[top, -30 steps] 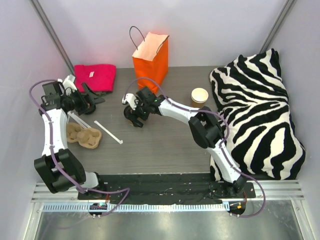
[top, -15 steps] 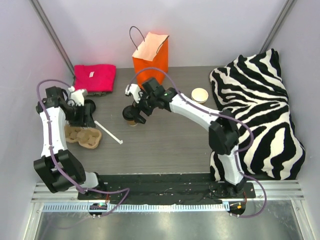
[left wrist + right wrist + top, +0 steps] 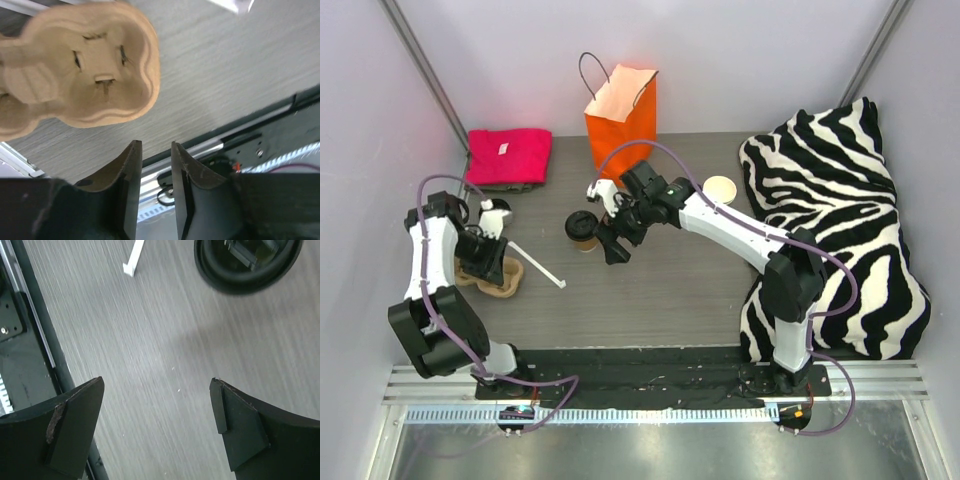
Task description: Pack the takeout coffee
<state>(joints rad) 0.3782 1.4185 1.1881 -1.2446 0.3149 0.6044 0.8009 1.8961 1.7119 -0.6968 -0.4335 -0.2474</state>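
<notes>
Top external view: zebra-striped pillow (image 3: 840,230) crowds the right edge; orange paper bag (image 3: 620,120), far centre; small brown kraft-paper cup with black plastic lid (image 3: 582,228), mid-table, upright. Light, crushable, I judge; grip its wall below the lid. My right gripper (image 3: 613,245) just beside it, jaws spread, empty; left gripper (image 3: 486,262), jaws narrowly apart, empty. Open room: near centre.

Surface (image 3: 660,300): the centre and near stretch lay open.
Left: moulded cardboard cup tray (image 3: 508,280) and white plastic strip (image 3: 540,266), close together.
Back: upright orange paper bag (image 3: 620,120), mouth open upward; folded pink cloth (image 3: 508,155) in the corner.
Right: zebra-print cushion (image 3: 840,220) along the edge, open paper cup (image 3: 719,190) just beside it.
Lidded coffee cup (image 3: 583,228) stood before the bag.
</notes>
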